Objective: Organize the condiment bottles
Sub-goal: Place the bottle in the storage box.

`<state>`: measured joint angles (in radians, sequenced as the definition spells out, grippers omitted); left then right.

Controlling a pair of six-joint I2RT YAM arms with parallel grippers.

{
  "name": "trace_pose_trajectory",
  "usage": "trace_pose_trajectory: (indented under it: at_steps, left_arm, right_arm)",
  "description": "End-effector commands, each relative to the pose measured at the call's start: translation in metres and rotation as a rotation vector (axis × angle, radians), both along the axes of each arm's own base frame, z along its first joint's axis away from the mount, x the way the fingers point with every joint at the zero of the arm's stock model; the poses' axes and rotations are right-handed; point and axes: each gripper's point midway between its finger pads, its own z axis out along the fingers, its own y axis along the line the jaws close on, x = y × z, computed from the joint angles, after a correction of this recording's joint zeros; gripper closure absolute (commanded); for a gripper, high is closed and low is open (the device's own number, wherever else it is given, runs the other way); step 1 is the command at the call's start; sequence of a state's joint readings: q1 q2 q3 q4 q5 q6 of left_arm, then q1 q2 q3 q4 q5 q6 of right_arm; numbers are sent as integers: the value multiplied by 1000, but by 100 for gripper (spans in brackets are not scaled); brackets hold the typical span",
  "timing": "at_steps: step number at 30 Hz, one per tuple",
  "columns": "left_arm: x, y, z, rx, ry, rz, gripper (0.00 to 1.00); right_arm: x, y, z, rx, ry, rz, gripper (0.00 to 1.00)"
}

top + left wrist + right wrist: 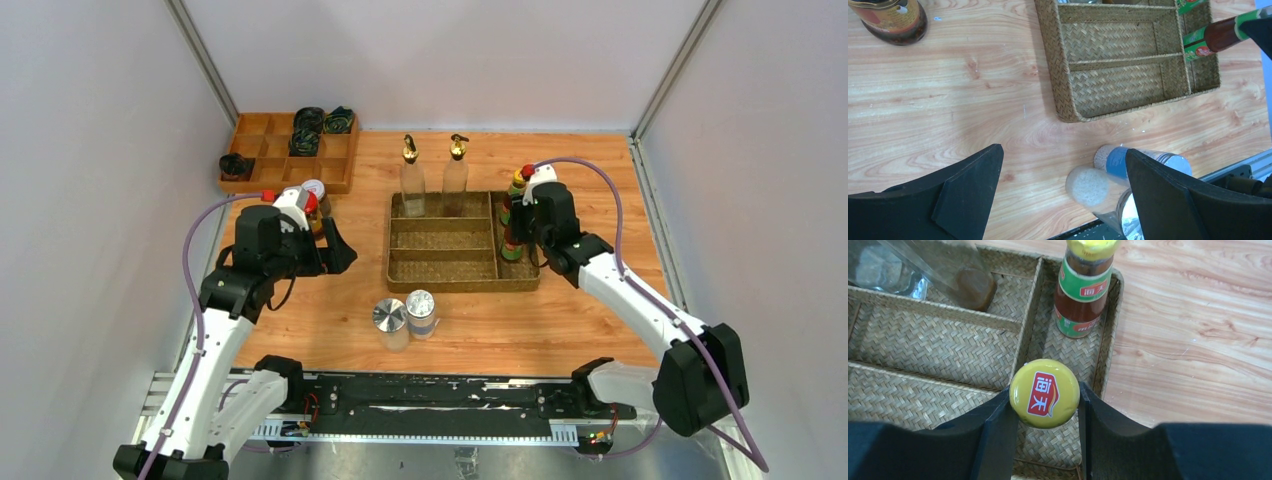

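Right fingers (998, 432) pinch sauce bottle (1044, 393) cap in woven tray (923, 346); tilted release could topple it against neighbour bottle (1080, 295). Left fingers (968, 186) spread.

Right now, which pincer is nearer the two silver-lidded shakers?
Left. The left pincer hovers open close to the shakers, not touching; the right pincer is across the tray, shut on a yellow-capped sauce bottle.

Bright, even overhead light, soft shadows on the wooden table (600, 320), slight softness in wrist views.
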<state>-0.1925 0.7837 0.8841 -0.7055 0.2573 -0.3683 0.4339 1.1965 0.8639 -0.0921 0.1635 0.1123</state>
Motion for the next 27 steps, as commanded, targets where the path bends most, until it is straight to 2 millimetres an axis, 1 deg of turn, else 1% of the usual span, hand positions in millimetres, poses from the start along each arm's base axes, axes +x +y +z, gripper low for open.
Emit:
trace_pose_trajectory:
  at_steps: [1, 5, 8, 10, 13, 15, 18, 19, 21, 22, 23, 27]
  left_arm:
    - [-1, 3, -9, 21, 20, 0, 1]
    - [0, 3, -11, 25, 27, -2, 1]
    - [1, 4, -11, 27, 26, -1, 1]
    - [1, 4, -11, 27, 27, -1, 1]
    - [0, 3, -10, 26, 26, -3, 1]
    - [0, 3, -10, 25, 25, -4, 1]
    - [0, 3, -9, 21, 22, -4, 2]
    - [-1, 3, -9, 20, 22, -5, 2]
    - [-1, 2, -9, 18, 21, -5, 2]
    - [-1, 2, -9, 18, 22, -6, 2]
    - [-1, 2, -8, 17, 21, -7, 2]
    - [1, 1, -5, 16, 14, -16, 0]
  right_arm:
    - [15, 15, 17, 75, -113, 14, 69]
    - [13, 15, 4, 69, -87, 11, 69]
    - [12, 15, -1, 69, -76, 9, 69]
    - [11, 14, -1, 67, -76, 9, 67]
    - [9, 13, 1, 60, -74, 7, 58]
    - [7, 11, 3, 56, -75, 1, 44]
    - [4, 5, 7, 45, -76, -14, 36]
    - [2, 4, 7, 42, -76, -16, 31]
    - [-1, 2, 11, 42, -84, -20, 26]
    - [-4, 0, 12, 39, -82, -23, 22]
    - [-7, -3, 12, 34, -75, -26, 16]
    - [-20, -11, 24, 39, -94, -42, 14]
